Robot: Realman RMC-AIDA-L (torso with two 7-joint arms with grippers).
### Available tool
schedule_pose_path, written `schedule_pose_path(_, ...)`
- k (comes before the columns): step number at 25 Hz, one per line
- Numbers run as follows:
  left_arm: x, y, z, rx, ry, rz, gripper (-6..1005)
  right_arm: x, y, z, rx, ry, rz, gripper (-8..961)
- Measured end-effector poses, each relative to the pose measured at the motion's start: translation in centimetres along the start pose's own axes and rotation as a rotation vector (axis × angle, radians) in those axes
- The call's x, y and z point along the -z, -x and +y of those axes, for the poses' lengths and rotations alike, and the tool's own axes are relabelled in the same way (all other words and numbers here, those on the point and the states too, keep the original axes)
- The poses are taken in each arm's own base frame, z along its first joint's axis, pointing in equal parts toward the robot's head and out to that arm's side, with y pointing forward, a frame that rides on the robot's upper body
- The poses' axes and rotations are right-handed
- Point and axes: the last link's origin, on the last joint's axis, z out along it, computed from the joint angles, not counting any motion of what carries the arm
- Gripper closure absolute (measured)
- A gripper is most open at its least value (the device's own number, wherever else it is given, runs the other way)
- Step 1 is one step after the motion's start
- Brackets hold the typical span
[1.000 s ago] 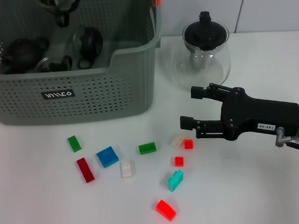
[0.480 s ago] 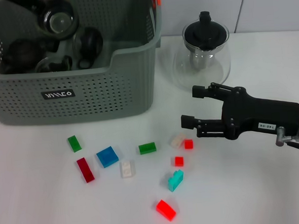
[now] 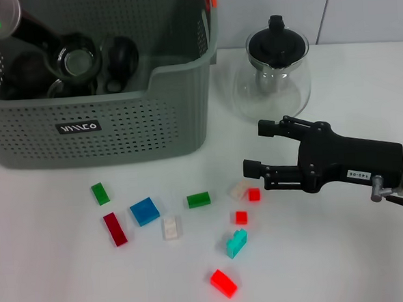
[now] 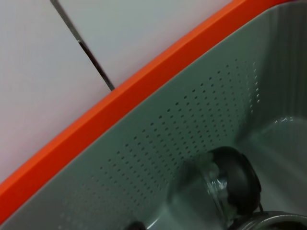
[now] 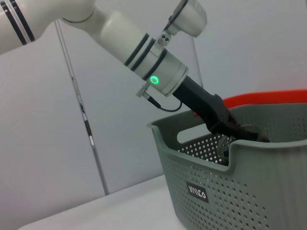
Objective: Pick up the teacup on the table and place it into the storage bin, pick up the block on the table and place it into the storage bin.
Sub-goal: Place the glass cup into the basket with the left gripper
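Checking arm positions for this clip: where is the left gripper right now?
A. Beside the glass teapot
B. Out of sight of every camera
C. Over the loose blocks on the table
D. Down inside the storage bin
D. The head and right wrist views show the left arm reaching over the rim of the storage bin, with the left gripper down among the dark teaware; the right gripper hovers open by the blocks.

The head camera is looking down from above on the table (image 3: 73,282); both wrist cameras are facing the storage bin (image 5: 249,191), the left from inside
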Motion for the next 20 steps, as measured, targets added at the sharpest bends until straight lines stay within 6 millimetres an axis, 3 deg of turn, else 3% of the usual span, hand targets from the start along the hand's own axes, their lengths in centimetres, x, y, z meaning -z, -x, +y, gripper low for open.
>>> schedule_pose_path(11, -1.4, 0.5, 0.2, -0.023, -0.010, -0.018, 935, 0.0, -0.1, 0.1, -0.007, 0.003, -0.001, 10)
schedule_pose_path(20, -1.2, 0.7, 0.2, -0.023, 0.007, -0.047, 927, 0.1, 0.0, 0.0, -0.007, 0.001, -0.002, 11)
